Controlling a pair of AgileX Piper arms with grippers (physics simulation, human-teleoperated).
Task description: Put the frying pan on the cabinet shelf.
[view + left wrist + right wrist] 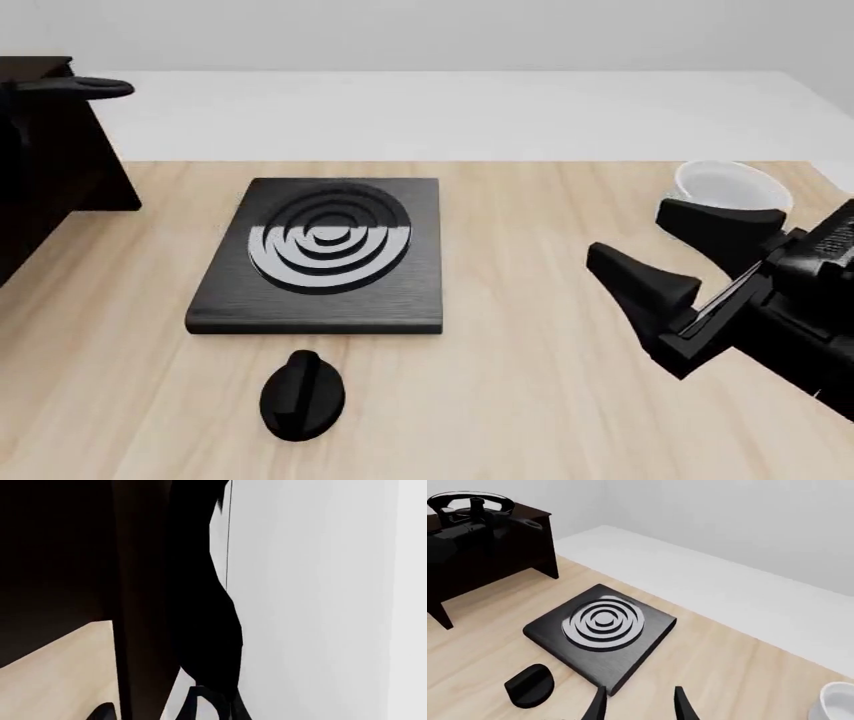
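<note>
Black frying pan is still held by the left gripper at the top of the dark cabinet shelf — handle outward.

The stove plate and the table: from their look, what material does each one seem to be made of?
The stove plate looks like dark brushed metal or stone with a matte finish: fine streaks run along its surface, and its concentric rings reflect light, so these are glossier. The table looks like pale, unvarnished wood, as it shows long grain lines and no shine. Both are simulator renders, so this is only appearance.

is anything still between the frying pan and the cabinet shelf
Nothing visible does. In the right wrist view the frying pan is already held at the top of the cabinet, with the left arm over it; contact with the top board isn't clear.
</note>
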